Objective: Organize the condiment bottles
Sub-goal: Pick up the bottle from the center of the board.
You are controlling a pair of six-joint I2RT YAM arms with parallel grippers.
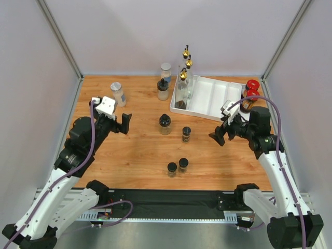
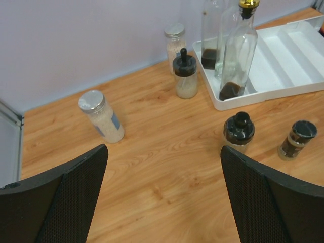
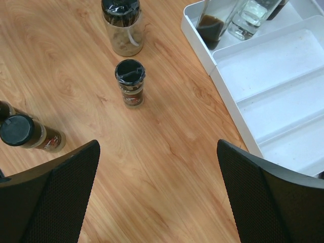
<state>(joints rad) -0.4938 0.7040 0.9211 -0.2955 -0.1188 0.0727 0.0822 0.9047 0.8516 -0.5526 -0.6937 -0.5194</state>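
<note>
The left gripper (image 1: 124, 123) hangs above the orange-brown wooden table (image 1: 135, 155), its black mesh-faced fingers (image 2: 76, 192) spread wide and holding nothing. The right gripper (image 1: 220, 136) faces it across the board, jaws likewise apart and empty. Between the two stand a knob-topped black-lidded glass jar (image 1: 165, 124) and, just beside it, a small black-capped spice jar (image 1: 186, 134). A pair of small black-capped jars (image 1: 171, 169) stands close together nearer the arms' bases. Beyond the left gripper, a silver-lidded clear jar of white grains (image 1: 118, 94) stands alone at the far left. Farther back, a second knob-topped jar (image 1: 163, 89) stands in front of another silver-lidded clear jar (image 1: 166, 71). Three tall clear glass bottles with gold spouts (image 1: 181, 91), two showing dark liquid at the bottom, stand upright in the leftmost compartment of the white divided plastic tray (image 1: 218, 96). Two red-lidded dark jars (image 1: 251, 96) stand in the tray's rightmost compartment, behind the right gripper.
</note>
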